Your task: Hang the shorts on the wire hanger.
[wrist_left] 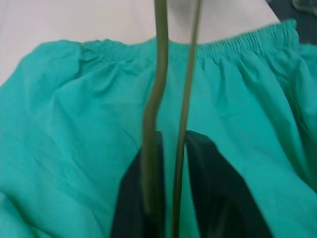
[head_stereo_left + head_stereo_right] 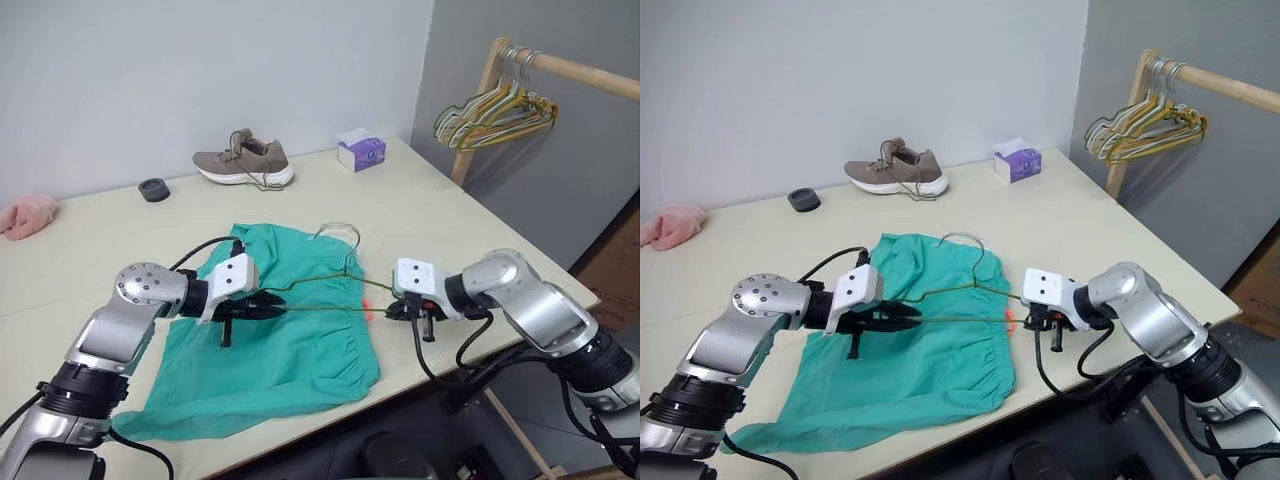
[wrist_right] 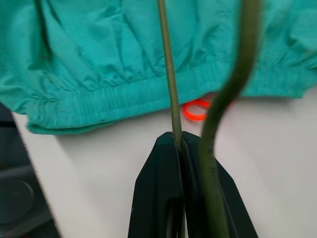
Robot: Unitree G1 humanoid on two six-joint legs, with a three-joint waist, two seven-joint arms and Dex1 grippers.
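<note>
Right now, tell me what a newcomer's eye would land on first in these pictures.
The teal shorts spread on the table's near half stand out most. Just over them, the thin wire hanger is stretched between the two tools: the right tool is shut on its end by the waistband, and the left tool has its other end between its fingers. Farther back, a brown shoe sits near the wall.

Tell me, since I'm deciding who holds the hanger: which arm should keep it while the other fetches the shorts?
Probably the right. Its pincer is shut on the wire hanger at the end past the waistband, while the left pincer hovers directly over the shorts, well placed to grab fabric.
</note>
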